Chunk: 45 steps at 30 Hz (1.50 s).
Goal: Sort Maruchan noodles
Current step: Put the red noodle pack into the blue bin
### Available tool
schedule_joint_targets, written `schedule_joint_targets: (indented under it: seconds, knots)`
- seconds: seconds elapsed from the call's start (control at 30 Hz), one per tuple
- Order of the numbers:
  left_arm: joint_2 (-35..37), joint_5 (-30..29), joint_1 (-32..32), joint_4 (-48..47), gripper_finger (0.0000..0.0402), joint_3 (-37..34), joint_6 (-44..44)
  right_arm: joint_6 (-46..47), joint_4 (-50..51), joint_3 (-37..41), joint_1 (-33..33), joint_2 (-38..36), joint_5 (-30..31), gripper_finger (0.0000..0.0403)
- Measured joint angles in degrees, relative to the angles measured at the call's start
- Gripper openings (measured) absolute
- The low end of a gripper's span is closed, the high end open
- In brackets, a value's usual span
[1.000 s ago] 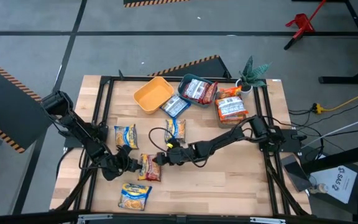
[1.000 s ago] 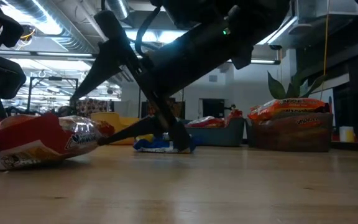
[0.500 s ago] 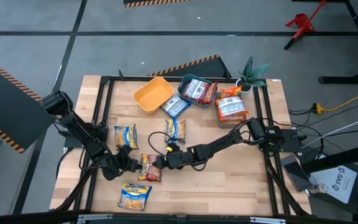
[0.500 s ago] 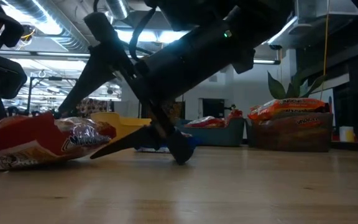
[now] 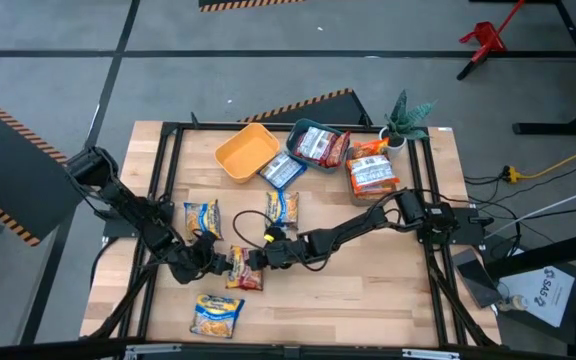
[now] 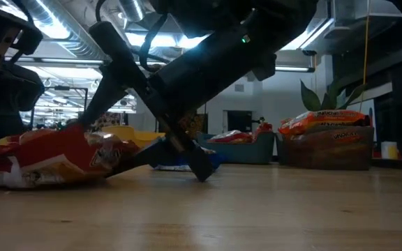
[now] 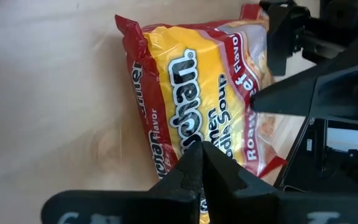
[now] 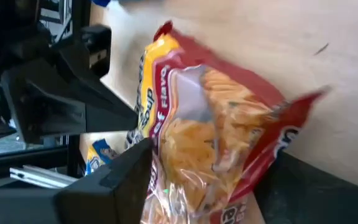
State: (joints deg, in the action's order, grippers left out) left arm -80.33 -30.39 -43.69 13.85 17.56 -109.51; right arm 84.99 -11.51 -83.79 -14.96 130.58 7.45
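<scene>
Now straddling the crinkly red-and-yellow plastic ramen packet with the right gripper spread for a grab, while pinning its far edge with the pressed-together left gripper to stop sliding.

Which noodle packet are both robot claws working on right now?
On the wooden table, look where the left gripper and right gripper meet near the front. Between them lies the red packet, the only red one outside the bins; its loose neighbours are yellow-and-blue.
</scene>
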Motion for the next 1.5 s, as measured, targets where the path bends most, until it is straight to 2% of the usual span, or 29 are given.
schedule_joint_targets:
  seconds: [0.3, 0.37, 0.5, 0.67, 0.9, 1.03, 1.13, 1.37, 1.5]
  knots:
    - [0.24, 1.55, 2.19, 3.01, 0.0, -0.23, 4.42, -1.04, -0.74, 0.02, 0.0, -0.37, -1.04, 0.0102]
    - [1.1, 2.21, 2.24, 2.95, 0.0, -0.26, 4.96, -1.06, -1.3, 0.0, 0.03, -0.37, -1.3, 0.0083]
    - [5.09, 3.52, 1.94, 2.29, 0.0, -0.35, 4.81, -0.71, -1.96, -0.11, 0.04, -0.26, -2.14, 0.0081]
    - [13.71, 3.0, 1.95, 3.02, 0.0, -0.33, 5.19, -0.14, -2.43, -0.11, 0.61, -0.4, -4.23, 0.0082]
    - [24.7, -4.8, 1.95, 3.07, 0.0, -0.24, 10.46, -3.77, 0.52, 0.11, 5.27, -4.61, -5.62, 0.0082]
    - [28.71, -9.52, 1.95, 3.16, 0.0, -0.15, 14.08, -9.88, 3.27, 0.0, 9.96, -8.87, -7.69, 0.0084]
    - [31.07, -12.07, 1.95, 3.22, 0.0, -0.15, 16.39, -14.67, 9.33, 0.02, 14.28, -13.38, -7.82, 0.0084]
    - [33.86, -15.41, 1.95, 3.25, 0.0, -0.12, 20.16, -27.24, 26.76, 0.0, 26.74, -26.5, -2.12, 0.0086]
    - [33.87, -16.3, 1.95, 3.27, 0.0, -0.09, 20.23, -32.1, 34.74, -0.04, 34.16, -31.38, 0.01, 0.0086]
